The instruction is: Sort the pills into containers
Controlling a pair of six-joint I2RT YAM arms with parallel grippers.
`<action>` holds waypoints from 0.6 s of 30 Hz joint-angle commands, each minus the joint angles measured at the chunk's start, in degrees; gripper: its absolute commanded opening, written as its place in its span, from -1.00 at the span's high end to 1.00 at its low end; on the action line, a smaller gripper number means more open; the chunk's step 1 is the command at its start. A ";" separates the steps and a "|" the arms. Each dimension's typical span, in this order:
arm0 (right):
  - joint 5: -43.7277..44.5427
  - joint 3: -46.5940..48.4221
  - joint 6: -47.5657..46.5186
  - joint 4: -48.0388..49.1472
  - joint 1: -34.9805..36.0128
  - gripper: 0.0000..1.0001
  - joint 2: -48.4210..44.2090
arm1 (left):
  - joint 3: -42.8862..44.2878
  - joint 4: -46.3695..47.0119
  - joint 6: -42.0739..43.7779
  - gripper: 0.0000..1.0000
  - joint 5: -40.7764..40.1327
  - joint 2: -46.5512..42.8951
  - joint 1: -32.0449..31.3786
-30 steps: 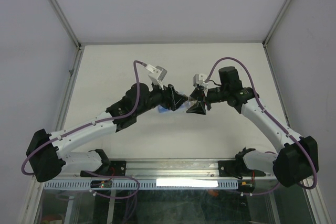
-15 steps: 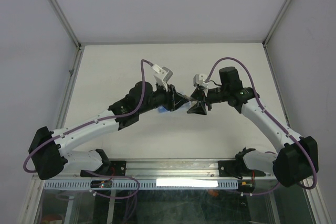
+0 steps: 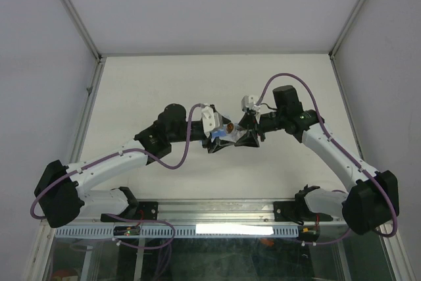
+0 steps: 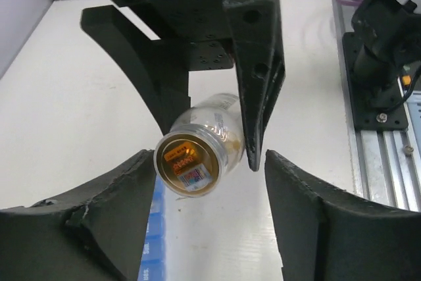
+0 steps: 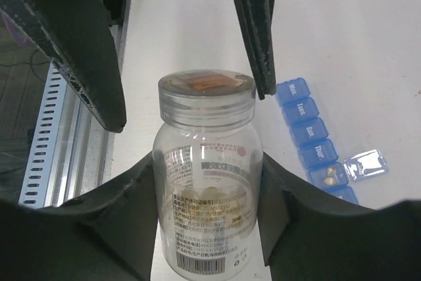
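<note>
So the left gripper [image 4: 207, 162] has been swung round to the bottle [image 5: 206, 189], jaws apart astride its cap [image 5: 206, 90] (touching? hard to tell), so unscrewing looks next. It's clamped by the right gripper [image 5: 206, 169]; the strip [image 5: 309, 129] with two pills [image 5: 329, 174] lies beside it.

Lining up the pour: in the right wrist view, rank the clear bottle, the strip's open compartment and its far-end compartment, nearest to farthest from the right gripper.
1. The clear bottle, gripped by the right gripper.
2. The open compartment, pills inside, low on the right.
3. The far-end compartment, lid closed, higher on the right.
</note>
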 commanded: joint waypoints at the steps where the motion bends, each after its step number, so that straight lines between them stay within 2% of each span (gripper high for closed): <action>1: 0.33 1.32 0.10 4.69 -0.38 1.00 -0.78 | -4.07 9.97 10.45 -0.40 12.44 -2.35 0.48; 4: 0.30 1.32 -0.03 4.66 -0.36 1.00 -0.78 | -6.78 16.28 0.23 -0.62 7.14 -6.07 2.53; 6: 0.26 1.23 -0.11 4.65 -0.35 1.00 -0.73 | -10.22 19.62 -6.50 -0.96 1.73 -10.20 3.00; 7: 0.26 1.20 -0.14 4.65 -0.35 1.00 -0.59 | -12.29 20.87 -9.47 -0.98 -0.81 -12.38 3.02; 10: 0.17 1.21 -0.28 4.65 -0.21 1.00 -0.33 | -18.35 24.21 -20.41 -0.98 -9.09 -19.02 3.19; 13: 0.23 1.22 -0.31 4.65 -0.06 1.00 -0.02 | -22.40 25.93 -33.45 -0.95 -16.00 -21.52 3.39; 16: 0.34 1.17 -0.29 4.64 0.09 1.00 0.44 | -21.62 23.11 -44.89 -0.63 -19.42 -19.19 2.93; 18: 0.48 1.14 -0.44 4.65 0.15 1.00 0.62 | -17.55 16.46 -46.07 -0.54 -24.01 -16.85 0.57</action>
